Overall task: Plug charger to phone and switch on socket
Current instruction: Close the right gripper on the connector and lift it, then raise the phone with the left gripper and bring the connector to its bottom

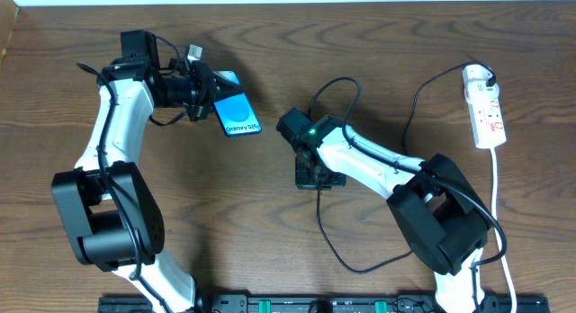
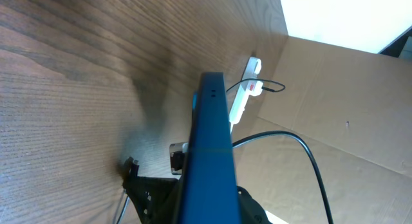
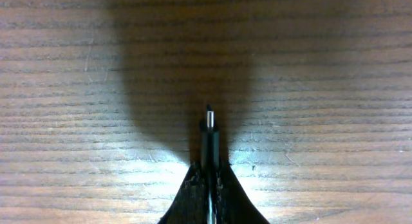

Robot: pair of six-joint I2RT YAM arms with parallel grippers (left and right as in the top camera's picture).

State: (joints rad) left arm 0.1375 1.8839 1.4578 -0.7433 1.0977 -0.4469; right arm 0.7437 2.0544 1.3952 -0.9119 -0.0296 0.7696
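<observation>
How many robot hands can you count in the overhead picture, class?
2. The left hand holds the phone at upper left. The right hand, near the centre, is shut on the charger by its plug tip. None seems hidden.

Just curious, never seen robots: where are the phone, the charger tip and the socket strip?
phone [image 1: 237,111], overhead view, blue screen.
charger [image 3: 209,143], right wrist view, black plug tip.
socket [image 1: 486,115], overhead view, middle of white strip.
</observation>
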